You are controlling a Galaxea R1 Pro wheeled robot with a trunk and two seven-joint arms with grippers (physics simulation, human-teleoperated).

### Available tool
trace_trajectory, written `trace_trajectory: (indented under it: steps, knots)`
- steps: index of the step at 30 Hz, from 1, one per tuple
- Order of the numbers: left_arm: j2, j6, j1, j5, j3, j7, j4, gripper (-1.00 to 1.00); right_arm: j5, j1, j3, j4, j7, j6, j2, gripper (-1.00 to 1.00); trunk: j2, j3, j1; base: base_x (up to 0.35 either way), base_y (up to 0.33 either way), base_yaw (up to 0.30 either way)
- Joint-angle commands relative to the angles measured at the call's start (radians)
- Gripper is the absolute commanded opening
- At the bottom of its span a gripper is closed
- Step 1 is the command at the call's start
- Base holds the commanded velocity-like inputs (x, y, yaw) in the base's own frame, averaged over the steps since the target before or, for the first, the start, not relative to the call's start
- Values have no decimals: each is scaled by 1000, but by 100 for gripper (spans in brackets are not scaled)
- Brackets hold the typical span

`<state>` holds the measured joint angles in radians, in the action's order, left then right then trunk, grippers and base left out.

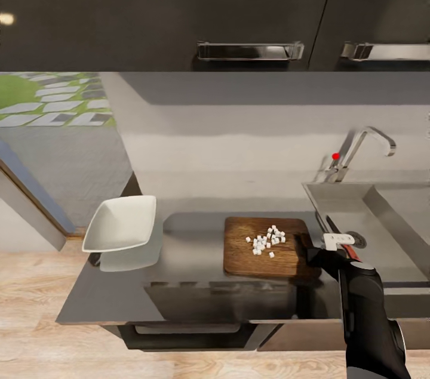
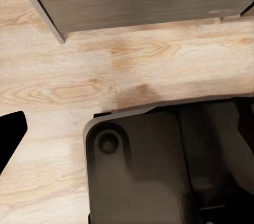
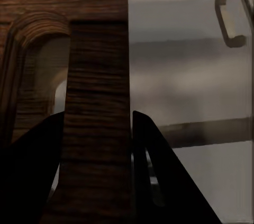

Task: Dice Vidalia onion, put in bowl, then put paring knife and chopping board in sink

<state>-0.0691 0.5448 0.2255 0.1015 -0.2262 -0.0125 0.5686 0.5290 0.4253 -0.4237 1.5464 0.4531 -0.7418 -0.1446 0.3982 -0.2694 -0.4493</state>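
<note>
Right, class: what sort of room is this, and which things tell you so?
Most likely a kitchen: a steel sink with a tap, a wooden chopping board bearing diced onion, and dark cupboards above the counter.

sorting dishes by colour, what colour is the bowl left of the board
White; the bowl shows best in the head view.

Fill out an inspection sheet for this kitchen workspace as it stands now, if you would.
Surface: grey reflective countertop.
Job's things: chopping board held above the countertop, diced onion on it; bowl at the counter's left end, no dice in it; paring knife at the sink's left side, partly hidden by the right arm.
Clutter: nothing seen.
Grippers: right gripper shut on the board's slotted end; left gripper, one dark fingertip over the floor, state unclear.
Cables: nothing seen.
Surroundings: dark upper cabinets, faucet, wood floor.
</note>
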Motion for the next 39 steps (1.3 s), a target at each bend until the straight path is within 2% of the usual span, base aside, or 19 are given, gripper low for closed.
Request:
trace_trajectory:
  steps: [1,11,28,39]
  knots:
    - [-1,1,0,10,-7,-1,1,100,9,1,-2,1,10,-2,-1,-100,2,0,-1,0,20,-45]
    - [-1,1,0,10,-7,-1,2,100,10,1,-3,1,10,-3,-1,-100,2,9,-1,0,2,-4]
    - [-1,1,0,10,-7,-1,2,100,11,1,-3,1,10,-3,-1,-100,2,27,-1,11,35,177]
    - [-1,1,0,10,-7,-1,2,100,11,1,-3,1,10,-4,-1,-100,2,44,-1,2,5,20]
